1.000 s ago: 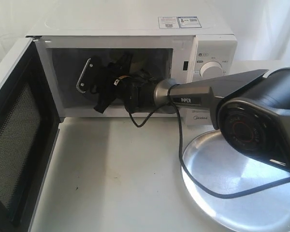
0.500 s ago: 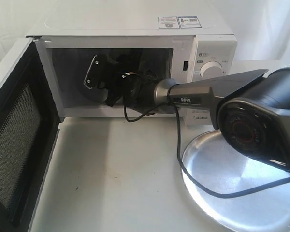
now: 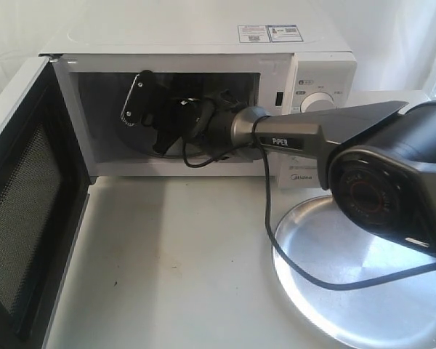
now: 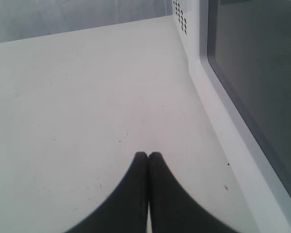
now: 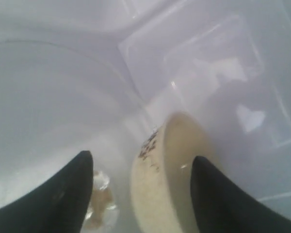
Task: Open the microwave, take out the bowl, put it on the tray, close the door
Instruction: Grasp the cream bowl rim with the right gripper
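The microwave [image 3: 203,36] fills the upper middle of the exterior picture, standing on the white desk [image 3: 182,254]; its door [image 3: 29,218] is swung wide open at the left edge, with the black mesh of the inner side facing the cavity. Coloured stickers [image 3: 269,33] sit on the top panel, and a round white knob [image 3: 318,102] shows at the upper right, partly behind the arm.

The right arm [image 3: 312,138] comes in from the right edge and reaches deep into the cavity; a black cable [image 3: 276,247] hangs from it and loops down across the tray [image 3: 363,291], which lies on the desk in the lower right corner, just beside the microwave's front.

In the right wrist picture the right pincer [image 5: 143,158] is released, its dark fingers [image 5: 72,194] spread wide; the cream bowl [image 5: 165,184] is between them, inside the microwave on the glass turntable plate [image 5: 48,97]; one finger sits outside the bowl's wall, the other over its hollow; whether either touches it I cannot tell. A dark speckled mark shows on the rim.

The left pincer [image 4: 148,155] is clenched on nothing, fingertips pressed together above bare desk, near the door's dark window.
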`<state>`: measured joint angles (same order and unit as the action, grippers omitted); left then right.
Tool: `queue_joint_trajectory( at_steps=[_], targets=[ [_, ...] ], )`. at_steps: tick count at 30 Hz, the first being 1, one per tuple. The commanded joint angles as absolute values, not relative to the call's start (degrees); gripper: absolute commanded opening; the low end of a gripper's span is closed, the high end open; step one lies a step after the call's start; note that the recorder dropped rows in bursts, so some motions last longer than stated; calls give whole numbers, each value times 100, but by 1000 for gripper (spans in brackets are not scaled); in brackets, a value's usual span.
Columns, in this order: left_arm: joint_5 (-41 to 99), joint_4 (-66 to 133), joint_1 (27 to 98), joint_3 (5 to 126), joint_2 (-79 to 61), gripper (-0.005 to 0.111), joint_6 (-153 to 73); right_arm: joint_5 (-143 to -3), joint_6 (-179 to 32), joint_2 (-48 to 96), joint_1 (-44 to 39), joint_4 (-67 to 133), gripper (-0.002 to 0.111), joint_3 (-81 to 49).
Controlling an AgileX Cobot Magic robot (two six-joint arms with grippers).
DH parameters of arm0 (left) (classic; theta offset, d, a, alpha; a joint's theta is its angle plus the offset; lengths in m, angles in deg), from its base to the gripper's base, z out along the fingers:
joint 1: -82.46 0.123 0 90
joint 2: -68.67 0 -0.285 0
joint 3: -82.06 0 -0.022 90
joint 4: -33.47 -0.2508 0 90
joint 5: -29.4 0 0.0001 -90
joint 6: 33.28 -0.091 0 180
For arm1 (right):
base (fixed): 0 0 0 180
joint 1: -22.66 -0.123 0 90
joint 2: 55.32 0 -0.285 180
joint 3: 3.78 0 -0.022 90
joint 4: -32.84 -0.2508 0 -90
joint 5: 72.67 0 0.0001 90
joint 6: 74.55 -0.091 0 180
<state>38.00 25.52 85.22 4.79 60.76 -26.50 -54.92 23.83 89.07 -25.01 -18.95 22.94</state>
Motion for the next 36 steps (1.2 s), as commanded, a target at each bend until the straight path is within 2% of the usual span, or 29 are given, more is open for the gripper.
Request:
queue_joint_trajectory(
  at_steps=[1,18,30,33,36],
  targets=[
    [3793,2574,8517,485,6088,0,-2612,-5433,2514,8986,-2400,-2095,56,2388],
    [3793,2574,8517,485,6088,0,-2612,-5028,3216,9023,-2311,-3058,54,2388],
    [3793,2574,8517,485,6088,0,-2612,-4962,3335,9191,-2264,-3037,52,2469],
    [3793,2574,8517,485,6088,0,-2612,-4972,3335,9191,-2264,-3037,47,2469],
    [3793,2574,8517,485,6088,0,-2612,-4855,3335,9191,-2264,-3037,33,2469]
  ],
)
